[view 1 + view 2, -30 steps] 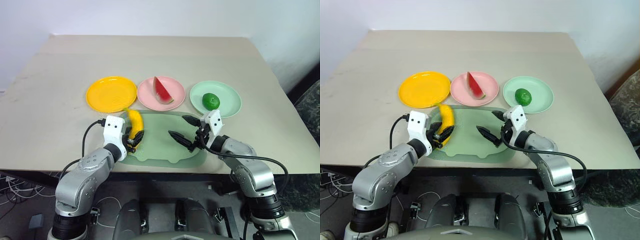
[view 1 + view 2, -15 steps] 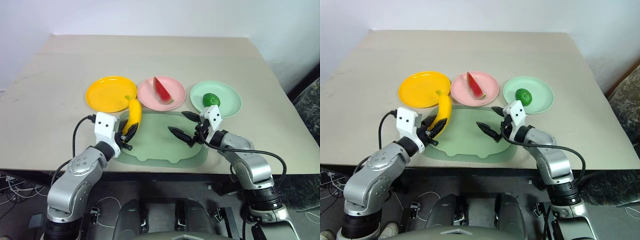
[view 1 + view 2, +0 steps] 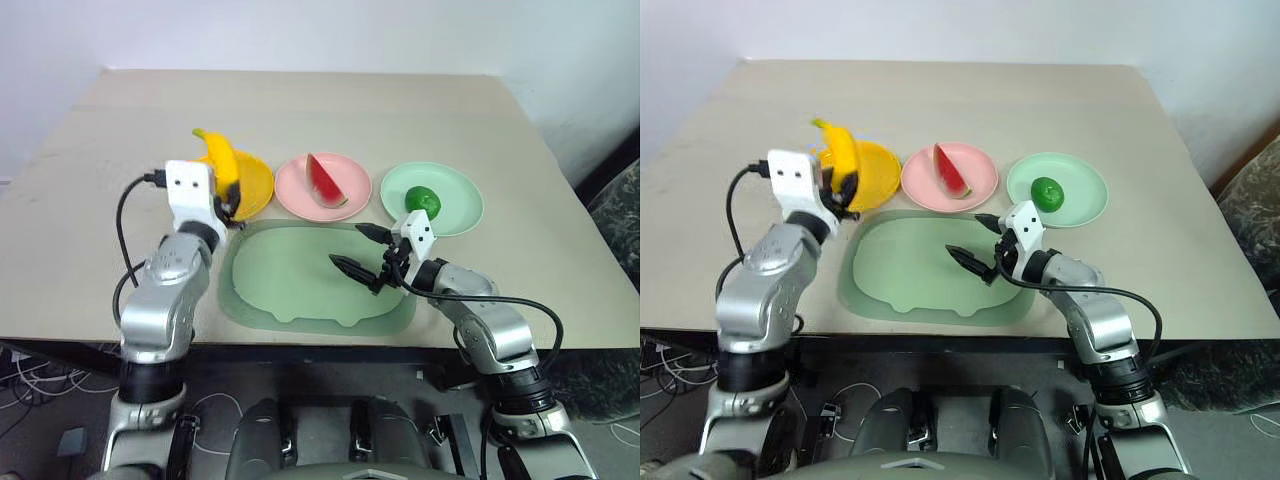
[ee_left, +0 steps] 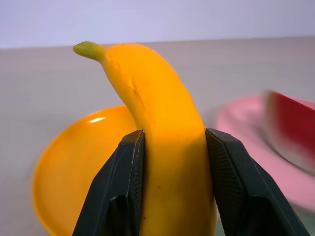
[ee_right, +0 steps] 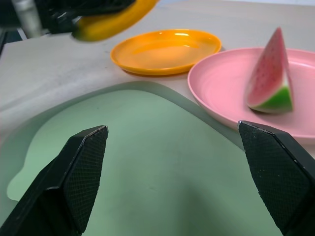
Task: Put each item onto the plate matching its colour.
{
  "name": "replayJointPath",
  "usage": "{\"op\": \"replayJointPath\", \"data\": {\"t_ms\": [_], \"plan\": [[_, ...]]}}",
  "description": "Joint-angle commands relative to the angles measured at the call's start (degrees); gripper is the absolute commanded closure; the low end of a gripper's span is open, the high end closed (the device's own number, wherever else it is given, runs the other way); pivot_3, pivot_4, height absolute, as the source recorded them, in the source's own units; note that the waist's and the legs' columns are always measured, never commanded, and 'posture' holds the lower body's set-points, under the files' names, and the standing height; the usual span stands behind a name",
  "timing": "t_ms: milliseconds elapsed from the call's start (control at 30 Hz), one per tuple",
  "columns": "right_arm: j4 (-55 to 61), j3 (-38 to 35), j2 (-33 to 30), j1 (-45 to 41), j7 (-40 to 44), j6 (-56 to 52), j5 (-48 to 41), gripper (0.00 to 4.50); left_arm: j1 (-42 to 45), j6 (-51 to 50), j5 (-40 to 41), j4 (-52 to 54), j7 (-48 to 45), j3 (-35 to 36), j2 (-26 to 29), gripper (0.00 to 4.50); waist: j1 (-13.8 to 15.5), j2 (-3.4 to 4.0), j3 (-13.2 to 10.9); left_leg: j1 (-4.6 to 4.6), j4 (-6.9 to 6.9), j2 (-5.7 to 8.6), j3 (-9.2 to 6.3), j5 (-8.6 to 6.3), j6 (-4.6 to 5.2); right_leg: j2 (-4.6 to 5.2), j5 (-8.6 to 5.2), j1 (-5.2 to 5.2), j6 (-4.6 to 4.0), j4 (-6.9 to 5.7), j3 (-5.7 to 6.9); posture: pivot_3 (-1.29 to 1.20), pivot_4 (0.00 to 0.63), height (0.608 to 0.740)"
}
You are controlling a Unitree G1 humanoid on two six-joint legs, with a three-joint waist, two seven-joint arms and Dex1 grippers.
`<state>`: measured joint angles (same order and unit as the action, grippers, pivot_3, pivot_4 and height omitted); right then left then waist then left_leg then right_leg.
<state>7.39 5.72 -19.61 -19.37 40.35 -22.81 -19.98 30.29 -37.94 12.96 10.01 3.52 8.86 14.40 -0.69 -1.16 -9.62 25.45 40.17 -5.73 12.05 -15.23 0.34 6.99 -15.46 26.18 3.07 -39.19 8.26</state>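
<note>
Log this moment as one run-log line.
left gripper: shut on banana over orange plate | right gripper: open over tray

We count three round plates: one orange-yellow plate (image 3: 252, 186), one pale pink plate (image 3: 296, 190) and one mint green plate (image 3: 458, 204). We count three toy foods: one yellow banana (image 3: 221, 160), one watermelon wedge (image 3: 324, 181) and one small green fruit (image 3: 421, 200). We see one larger pale-green tray (image 3: 300, 285), one counter (image 3: 300, 110), and two grippers, left gripper (image 3: 229, 195) and right gripper (image 3: 362, 248).
</note>
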Motion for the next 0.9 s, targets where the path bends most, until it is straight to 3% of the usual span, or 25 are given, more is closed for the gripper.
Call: {"op": "replayJointPath", "data": {"t_ms": [33,300,467,600,700,900], "plan": [[0.17,-0.11,0.6,-1.54,-0.2,0.45,-0.05,0.0,6.07,4.38,-3.24,-9.79,4.87,2.71,-0.94,2.93,-0.01,0.0,0.0,-0.01,0.0,0.0,0.01,0.0,0.0,0.0,0.0,-0.01,0.0,-0.01,0.0,0.0,0.15,0.695],[-1.35,-0.82,1.6,-2.75,-2.05,0.35,0.63,0.0,16.25,11.08,-2.07,-30.64,3.31,6.06,-1.06,2.93,-0.1,-0.02,-0.01,0.0,0.01,0.0,0.05,0.01,-0.01,-0.01,0.0,0.01,0.01,-0.02,0.0,0.0,0.15,0.695],[-1.68,-1.08,1.2,-2.65,-2.37,1.08,1.29,0.0,17.41,12.26,-0.84,-33.95,0.38,6.45,-0.64,1.36,-0.16,-0.02,-0.01,-0.01,0.01,-0.01,0.08,0.02,-0.02,-0.01,0.0,0.03,0.01,-0.03,-0.01,0.0,0.15,0.695],[-1.5,-1.23,1.25,-2.83,-2.77,1.13,1.31,0.0,15.13,13.29,-1.21,-28.83,-1.45,4.92,-1.15,0.03,-0.16,-0.02,-0.01,0.0,0.02,0.0,0.08,0.02,-0.02,-0.01,0.0,0.02,0.01,-0.05,-0.01,0.0,0.15,0.695],[-0.78,-1.53,1.42,-2.64,-3.18,0.75,0.84,0.0,9.45,19.24,-3.28,-21.0,-7.55,0.51,0.46,0.03,-0.28,-0.02,-0.01,0.0,0.02,-0.01,0.09,0.02,-0.03,-0.01,0.0,0.04,0.01,-0.05,-0.02,0.0,0.15,0.695],[1.27,-1.95,1.98,-1.26,-3.62,-0.46,-0.78,0.0,-8.34,30.76,5.31,-1.44,-27.47,-0.55,3.45,0.03,-0.5,-0.01,-0.01,-0.02,0.01,-0.07,0.16,0.04,-0.06,-0.04,0.0,0.13,0.0,-0.09,-0.08,0.0,0.15,0.695]]}}
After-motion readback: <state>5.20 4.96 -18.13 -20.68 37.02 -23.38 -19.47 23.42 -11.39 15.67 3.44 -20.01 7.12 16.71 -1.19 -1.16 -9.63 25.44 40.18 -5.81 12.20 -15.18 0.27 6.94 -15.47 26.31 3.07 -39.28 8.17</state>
